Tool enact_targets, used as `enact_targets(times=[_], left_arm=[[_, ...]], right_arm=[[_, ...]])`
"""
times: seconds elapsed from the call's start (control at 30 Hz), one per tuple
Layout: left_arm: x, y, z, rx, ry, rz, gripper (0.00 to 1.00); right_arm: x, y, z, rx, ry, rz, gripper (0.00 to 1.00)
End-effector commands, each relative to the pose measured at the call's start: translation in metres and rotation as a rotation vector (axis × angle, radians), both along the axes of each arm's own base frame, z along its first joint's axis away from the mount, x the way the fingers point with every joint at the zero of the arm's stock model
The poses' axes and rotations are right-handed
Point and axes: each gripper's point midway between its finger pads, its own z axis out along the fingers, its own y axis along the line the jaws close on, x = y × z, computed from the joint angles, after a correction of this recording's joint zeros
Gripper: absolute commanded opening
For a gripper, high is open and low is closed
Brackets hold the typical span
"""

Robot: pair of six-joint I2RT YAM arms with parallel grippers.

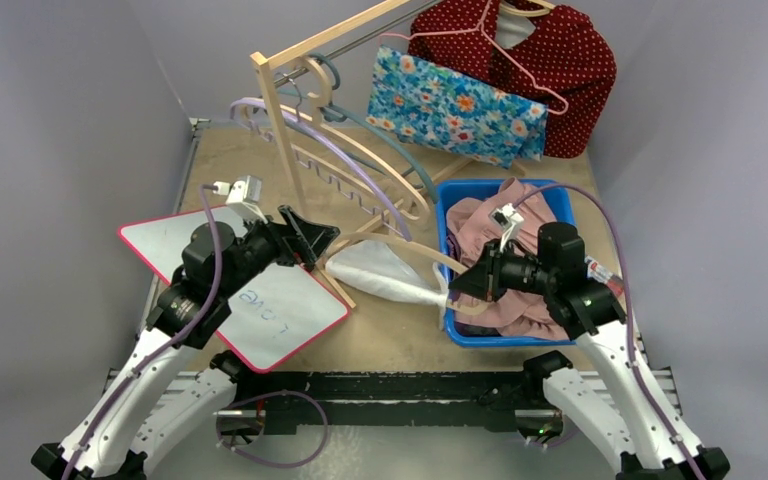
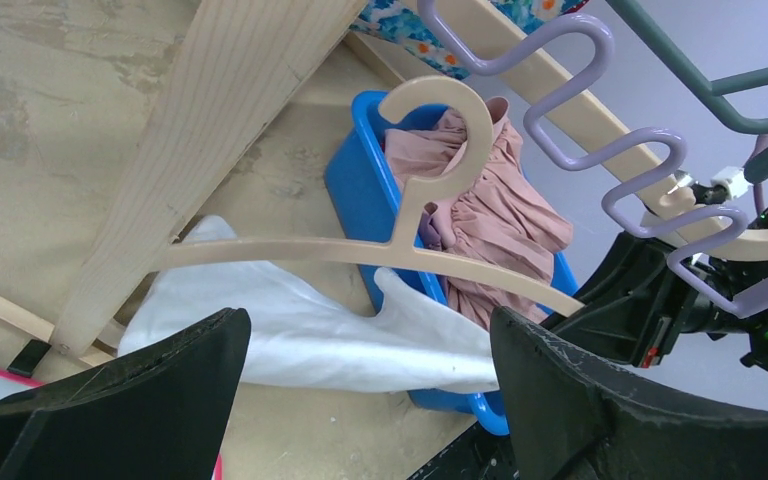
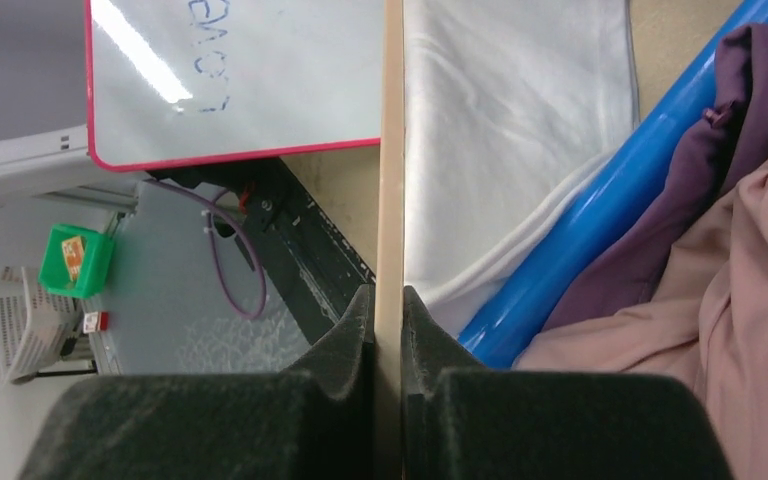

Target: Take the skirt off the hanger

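Note:
The white skirt (image 1: 380, 272) lies crumpled on the table between the arms, its narrow end reaching the blue bin's rim. The beige hanger (image 1: 415, 250) slants over it, with its hook toward the bin. My right gripper (image 1: 457, 285) is shut on the hanger's arm (image 3: 391, 150), both pads pressed against the thin bar. In the left wrist view, a fold of the skirt (image 2: 310, 335) rises to touch the hanger (image 2: 400, 250) below its stem. My left gripper (image 1: 310, 240) hovers open just left of the skirt, with nothing between its fingers (image 2: 210, 370).
A blue bin (image 1: 457, 195) of pink and purple clothes sits at the right. The wooden rack (image 1: 280, 120) stands behind the left gripper with spare hangers, a floral garment (image 1: 455, 105) and a red dotted garment (image 1: 560, 60). A whiteboard (image 1: 260, 310) lies under the left arm.

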Motion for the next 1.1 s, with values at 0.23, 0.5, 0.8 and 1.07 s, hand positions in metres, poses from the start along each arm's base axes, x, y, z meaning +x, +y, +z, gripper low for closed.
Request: enact_targets(times=[0.23,0.5,0.8,1.07], left_arm=[[-0.001,0.001,0.014,-0.041,-0.043,0.005,0.89],[-0.003,0.001,0.016,-0.04,-0.048,-0.002,0.88],[-0.007,-0.029,0.021,-0.127,-0.064,-0.156,0.74],[-0.021,-0.065,0.033,-0.323,-0.07,-0.373,0.64]], right_arm=[[-0.04,-0.008,0.037,-0.007,-0.111,0.103,0.0],[-0.06,0.0,0.046,0.048,-0.166,0.253,0.0],[-0.059,0.009,0.047,0.079,-0.159,0.348,0.0],[-0.04,0.014,0.047,0.07,-0.161,0.333,0.0]])
